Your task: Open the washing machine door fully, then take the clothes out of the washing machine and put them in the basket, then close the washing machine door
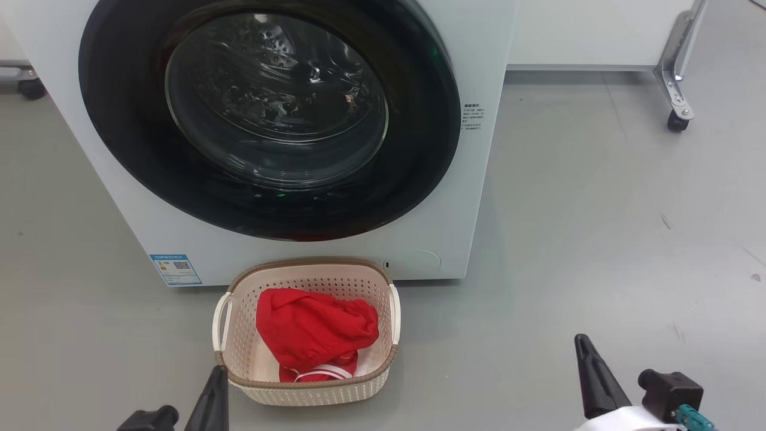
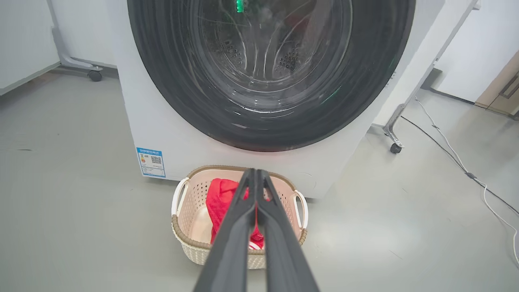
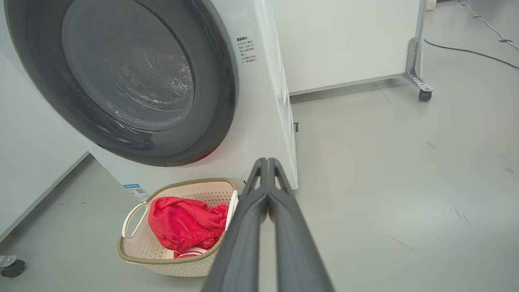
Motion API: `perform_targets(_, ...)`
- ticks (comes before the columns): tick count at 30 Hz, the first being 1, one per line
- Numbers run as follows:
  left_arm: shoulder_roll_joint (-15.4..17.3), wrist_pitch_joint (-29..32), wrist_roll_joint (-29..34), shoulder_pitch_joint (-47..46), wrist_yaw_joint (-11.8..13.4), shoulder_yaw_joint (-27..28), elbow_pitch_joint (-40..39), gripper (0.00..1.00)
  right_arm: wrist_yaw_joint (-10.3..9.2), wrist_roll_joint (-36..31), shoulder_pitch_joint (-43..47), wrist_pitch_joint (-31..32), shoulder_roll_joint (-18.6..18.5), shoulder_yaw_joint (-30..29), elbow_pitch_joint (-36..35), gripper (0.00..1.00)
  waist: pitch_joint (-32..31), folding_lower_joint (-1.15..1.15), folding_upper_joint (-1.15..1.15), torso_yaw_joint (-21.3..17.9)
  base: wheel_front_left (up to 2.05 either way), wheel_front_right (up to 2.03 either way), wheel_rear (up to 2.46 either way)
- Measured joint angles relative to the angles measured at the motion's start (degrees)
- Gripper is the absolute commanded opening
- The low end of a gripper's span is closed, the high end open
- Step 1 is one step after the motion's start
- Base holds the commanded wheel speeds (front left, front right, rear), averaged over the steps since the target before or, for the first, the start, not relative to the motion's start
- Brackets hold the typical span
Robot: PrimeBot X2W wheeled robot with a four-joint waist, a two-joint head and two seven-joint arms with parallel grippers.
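The washing machine point(image 1: 299, 251) stands in front of me with its round black-rimmed door point(image 1: 269, 114) lying flat against its front, closed. On the floor just before it sits the cream basket point(image 1: 236, 335), and the red clothes point(image 1: 314, 329) lie bunched inside with a white stripe showing. My left gripper point(image 2: 255, 172) is shut with nothing in it, low at the basket's near left corner. Out to the right over bare floor, my right gripper point(image 3: 267, 161) is shut and empty too. From both wrist views I see the door point(image 2: 269, 73) point(image 3: 117, 77) and the basket point(image 2: 190, 243) point(image 3: 134, 251).
A blue label sticker point(image 1: 175, 269) marks the machine's lower left front. White panels on castor frames point(image 1: 676, 90) stand behind to the right, and another castor point(image 1: 30, 87) shows at the far left. A cable point(image 2: 458, 162) runs across the grey floor at the right.
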Motion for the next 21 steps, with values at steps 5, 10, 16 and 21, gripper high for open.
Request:
perform_targets(5,-0.1,0.7,-3.8,0.0,-0.5,0.8,0.0,0.00,0.24,4.9,0.0,1.0,0.0,-0.8,-0.2,0.00,0.1,0.00,0.00,-0.1,0.00,0.00,0.00)
perform_targets(10,-0.2,1.4,-7.5,-0.1,-1.0,1.7,0.0,0.00,0.24,8.8,-0.2,1.8,0.0,-1.7,-0.3,0.00,0.2,0.00,0.00,-0.2,0.00,0.00,0.00)
perform_targets(16,-0.1,2.4,-11.9,-0.3,-1.5,2.5,0.2,0.00,0.40,13.6,-0.6,2.9,-0.2,-2.5,-0.4,0.00,0.3,0.00,0.00,-0.2,0.00,0.00,0.00)
perform_targets(21,-0.1,2.9,-15.6,-1.1,-2.0,3.4,0.6,0.00,0.74,17.6,-1.1,4.0,-0.5,-3.2,-0.4,0.00,0.3,0.00,0.00,-0.3,0.00,0.00,0.00)
